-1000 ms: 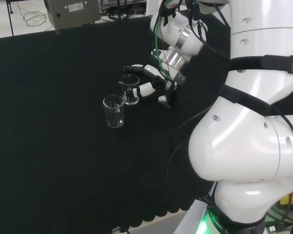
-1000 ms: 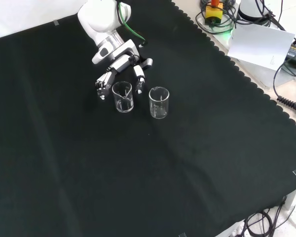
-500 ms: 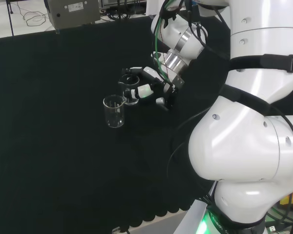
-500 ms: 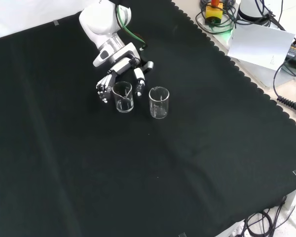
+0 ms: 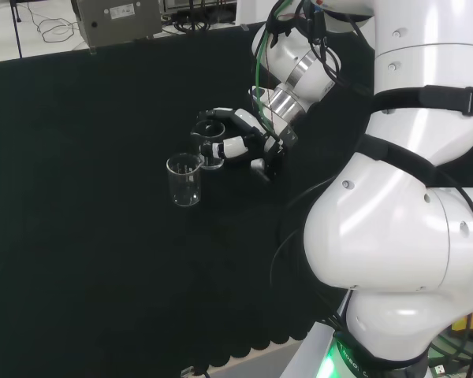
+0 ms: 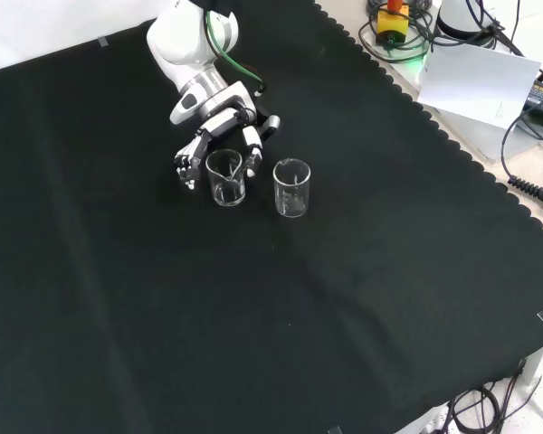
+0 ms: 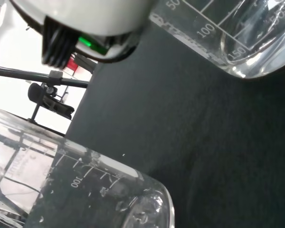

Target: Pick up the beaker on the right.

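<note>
Front view showed the hand (image 6: 219, 136) on the desk (image 6: 344, 307), its fingers (image 6: 191, 161) and thumb curved round one glass beaker (image 6: 225, 177) but maybe not yet pinching it. That beaker stood left of a second beaker (image 6: 291, 187), just beside it. I think the grab was just starting; next the fingers should close, then lift straight up. The second beaker stood near and could get bumped.
</note>
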